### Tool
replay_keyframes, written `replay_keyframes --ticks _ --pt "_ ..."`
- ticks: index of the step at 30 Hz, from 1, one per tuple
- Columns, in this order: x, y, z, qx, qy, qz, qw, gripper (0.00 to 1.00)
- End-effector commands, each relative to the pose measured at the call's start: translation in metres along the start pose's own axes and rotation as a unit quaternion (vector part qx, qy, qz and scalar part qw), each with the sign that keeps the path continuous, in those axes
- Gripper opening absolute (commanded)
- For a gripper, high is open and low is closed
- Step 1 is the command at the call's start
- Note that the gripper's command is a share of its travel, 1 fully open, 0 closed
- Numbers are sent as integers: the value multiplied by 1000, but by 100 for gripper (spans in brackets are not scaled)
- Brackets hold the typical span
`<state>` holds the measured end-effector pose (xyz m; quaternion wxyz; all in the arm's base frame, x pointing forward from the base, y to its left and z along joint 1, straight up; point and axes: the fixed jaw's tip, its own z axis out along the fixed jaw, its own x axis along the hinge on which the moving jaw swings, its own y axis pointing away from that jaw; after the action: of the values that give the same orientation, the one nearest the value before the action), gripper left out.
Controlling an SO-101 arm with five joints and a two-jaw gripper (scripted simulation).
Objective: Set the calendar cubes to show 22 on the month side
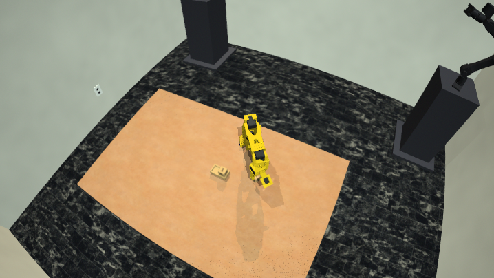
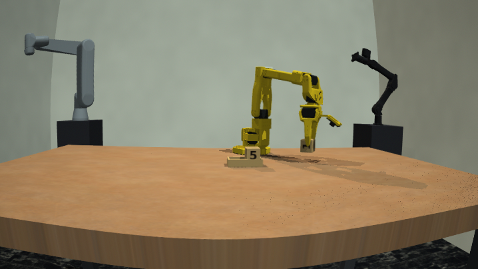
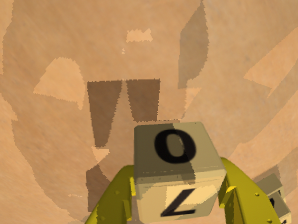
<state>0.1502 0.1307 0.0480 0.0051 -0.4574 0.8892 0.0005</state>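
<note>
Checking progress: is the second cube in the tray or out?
Out: the tool holds it above the table, right of the tray.
</note>
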Motion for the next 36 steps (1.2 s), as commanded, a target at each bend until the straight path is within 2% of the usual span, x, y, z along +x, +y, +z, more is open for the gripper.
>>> replay_keyframes --ticks 1,36 --pt "-5 -3 -8 7 -27 0 1000 0" --pt "-5 -3 4 7 -27 0 1000 0"
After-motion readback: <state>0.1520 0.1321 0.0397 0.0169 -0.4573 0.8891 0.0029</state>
